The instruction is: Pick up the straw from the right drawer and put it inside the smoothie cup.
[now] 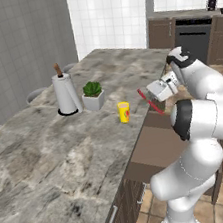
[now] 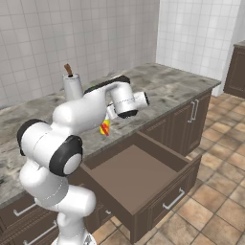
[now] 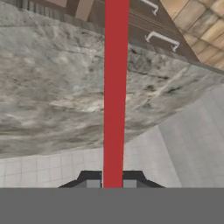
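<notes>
The straw [image 1: 150, 100] was gripped between the two fingertips of the gripper [image 3: 113, 183], which were closed against its sides; in the hand view it ran as a straight red bar [image 3: 115, 87] from the fingertips across the frame to the far edge. In the left base view the straw sat tilted, its upper end pointing toward the countertop [image 1: 62, 141] and its lower end extending below the gripper [image 1: 154, 93]. The gripper was held in the air above the counter edge, clear of the drawer [image 2: 136, 179]. The drawer stood open below and behind the gripper, its flat brown floor bare. The cup [image 1: 124, 111] stood upright on the countertop just beyond the straw's upper end, apart from it. Farther from the gripper, past the cup, a potted plant [image 1: 93, 95] stood beside a paper towel roll [image 1: 65, 92] on its stand.
</notes>
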Available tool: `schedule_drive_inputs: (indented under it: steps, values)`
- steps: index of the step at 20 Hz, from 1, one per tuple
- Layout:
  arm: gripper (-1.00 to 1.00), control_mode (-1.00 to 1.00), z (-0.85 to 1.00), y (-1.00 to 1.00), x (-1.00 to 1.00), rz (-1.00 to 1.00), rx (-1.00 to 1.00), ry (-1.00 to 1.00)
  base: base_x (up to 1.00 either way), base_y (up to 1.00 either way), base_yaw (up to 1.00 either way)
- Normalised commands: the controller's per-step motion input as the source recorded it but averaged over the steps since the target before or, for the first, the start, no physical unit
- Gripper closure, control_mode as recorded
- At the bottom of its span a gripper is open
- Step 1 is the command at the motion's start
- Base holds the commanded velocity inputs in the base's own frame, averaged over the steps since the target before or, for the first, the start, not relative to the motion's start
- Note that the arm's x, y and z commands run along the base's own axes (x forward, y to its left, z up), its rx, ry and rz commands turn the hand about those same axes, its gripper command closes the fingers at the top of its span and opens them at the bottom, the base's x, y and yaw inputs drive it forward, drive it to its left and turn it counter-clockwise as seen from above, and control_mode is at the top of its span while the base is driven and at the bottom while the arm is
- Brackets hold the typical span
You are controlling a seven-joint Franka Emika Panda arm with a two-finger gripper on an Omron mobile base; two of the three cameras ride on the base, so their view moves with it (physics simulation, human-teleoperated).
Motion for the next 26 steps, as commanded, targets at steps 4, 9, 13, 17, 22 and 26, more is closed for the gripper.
schedule_drive_inputs:
  steps: [4, 9, 13, 17, 22, 26]
  values:
    - [1.0, -1.0, 0.12, 0.02, 0.41, 0.0, 0.28, 0.07, 0.0, 0.0, 0.0]
    - [1.0, -1.0, 0.58, 0.0, 0.3, 0.0, 0.17, 0.08, 0.0, 0.0, 0.0]
    - [1.0, -1.0, 0.41, 0.05, 0.15, 0.0, 0.1, 0.01, 0.0, 0.0, 0.0]
    - [1.0, -1.0, -0.17, 0.44, 0.0, 0.0, 0.06, 0.01, 0.0, 0.0, 0.0]
    - [1.0, -1.0, -0.16, 0.41, 0.33, 0.0, 0.01, -0.01, 0.0, 0.0, 0.0]
    - [1.0, -1.0, 0.0, 0.23, 0.21, 0.0, 0.02, 0.0, 0.0, 0.0, 0.0]
